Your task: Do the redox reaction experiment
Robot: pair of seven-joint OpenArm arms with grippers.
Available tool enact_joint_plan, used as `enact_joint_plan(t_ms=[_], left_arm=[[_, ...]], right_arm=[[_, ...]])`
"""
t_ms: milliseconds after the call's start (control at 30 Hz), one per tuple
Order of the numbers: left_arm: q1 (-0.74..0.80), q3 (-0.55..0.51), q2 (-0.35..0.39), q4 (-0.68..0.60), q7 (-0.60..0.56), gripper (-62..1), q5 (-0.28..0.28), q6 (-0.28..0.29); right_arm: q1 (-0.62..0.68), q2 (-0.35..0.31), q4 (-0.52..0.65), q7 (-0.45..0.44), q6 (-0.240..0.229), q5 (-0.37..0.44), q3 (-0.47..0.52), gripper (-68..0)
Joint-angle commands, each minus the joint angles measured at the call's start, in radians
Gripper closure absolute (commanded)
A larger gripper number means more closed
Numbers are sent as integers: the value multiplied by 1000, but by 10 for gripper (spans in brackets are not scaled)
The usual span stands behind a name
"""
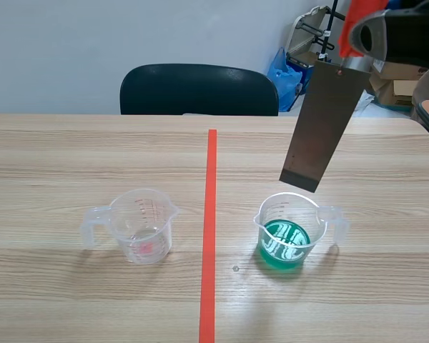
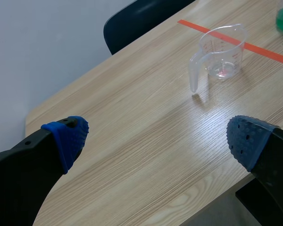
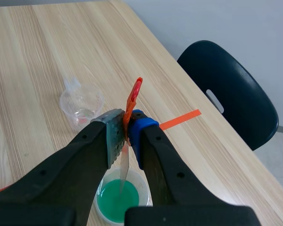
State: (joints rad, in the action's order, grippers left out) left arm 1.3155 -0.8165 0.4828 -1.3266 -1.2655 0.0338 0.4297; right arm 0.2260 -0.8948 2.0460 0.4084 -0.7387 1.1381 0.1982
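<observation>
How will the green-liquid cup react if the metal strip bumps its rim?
The green-liquid cup looks like thin clear plastic, roughly half filled, so it has some weight but may still slide or tip. Its handle sticks out to one side, which could make it pivot. The metal strip hangs straight, so it is likely stiff.

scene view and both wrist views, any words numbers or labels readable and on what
clear measuring cup: red scale marks and numerals on its wall, too small to read.
cup of green liquid: no print visible.
metal plate in the right gripper: no lettering.
No text can be read anywhere.
</observation>
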Motion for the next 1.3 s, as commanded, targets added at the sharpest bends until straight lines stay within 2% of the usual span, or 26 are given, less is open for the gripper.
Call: enact_joint_plan(t_ms=[0,400,633,933,1267], left_arm=[[1,6,-3,-8,-17,-623,-13,3],[1,6,-3,-8,-17,-623,-13,3],[1,6,-3,-8,-17,-623,-14,3],[1,6,-3,-8,-17,-623,-13,3],[1,6,-3,-8,-17,-623,-13,3]], right_arm=[[-47,-16,8,-16,-7,15,-20,-8],[-248,-14,7,-10,-6,15,-235,-8],[-409,34,-41,1,-2,14,-402,-8],[-607,183,-161,105,-2,14,-587,-8],[-763,376,-307,183,-2,0,-733,-8]])
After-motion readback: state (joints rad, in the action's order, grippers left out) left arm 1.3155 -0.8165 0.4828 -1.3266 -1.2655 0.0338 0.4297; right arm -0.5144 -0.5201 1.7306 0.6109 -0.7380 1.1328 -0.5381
